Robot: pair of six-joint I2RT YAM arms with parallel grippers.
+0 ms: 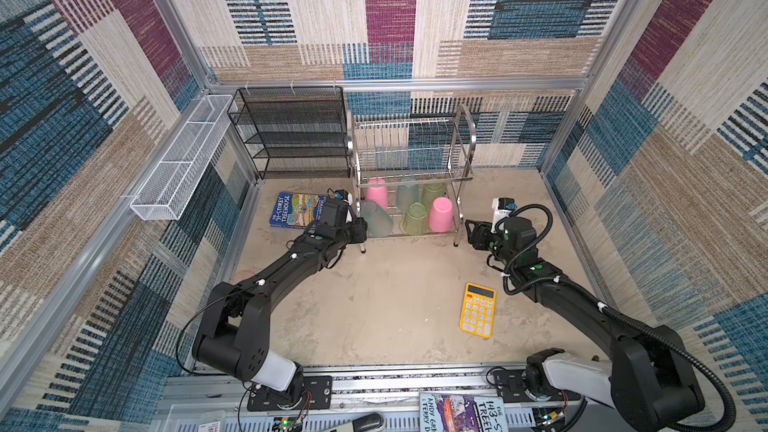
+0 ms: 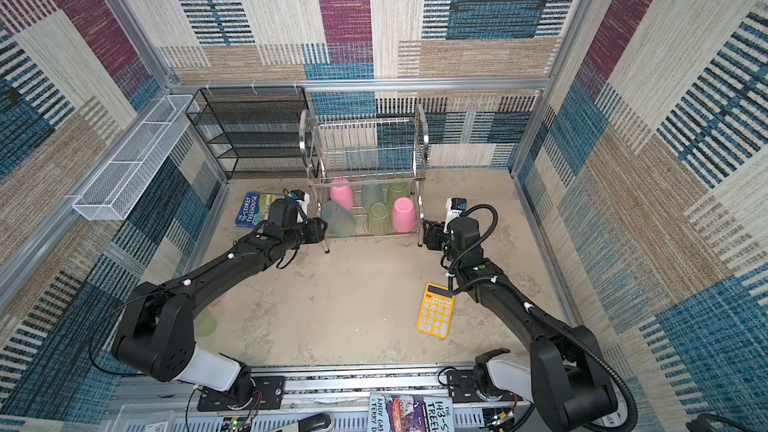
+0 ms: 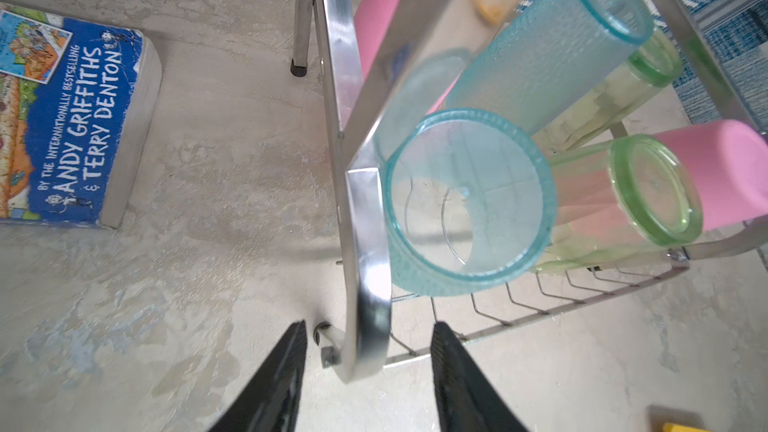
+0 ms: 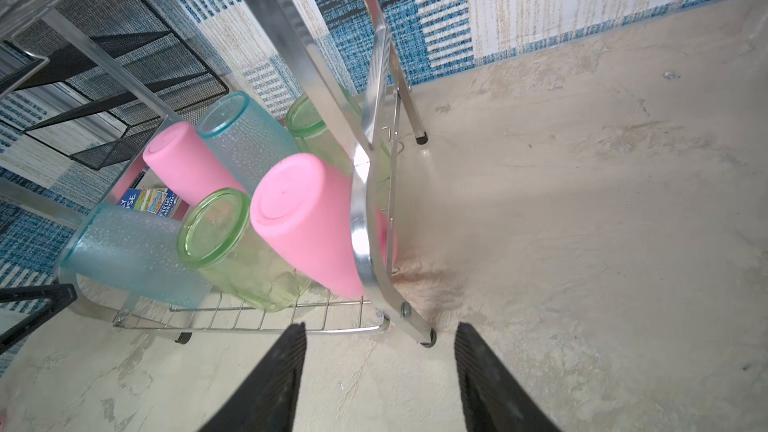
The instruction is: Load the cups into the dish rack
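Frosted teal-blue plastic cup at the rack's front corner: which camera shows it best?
Left wrist view: the frosted teal-blue plastic cup looms close, base toward the camera. The right wrist view shows its side; both top views show it small.

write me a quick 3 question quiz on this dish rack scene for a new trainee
1. Multiple choice: how many cups sit on the lower tier of the dish rack? A four, B six, C eight.
2. Short answer: which is nearer the blue book, the left end effector or the right end effector?
3. True or false: the right end effector grips a cup.
Key: 1 B. 2 The left end effector. 3 False; its jaws are open and empty.
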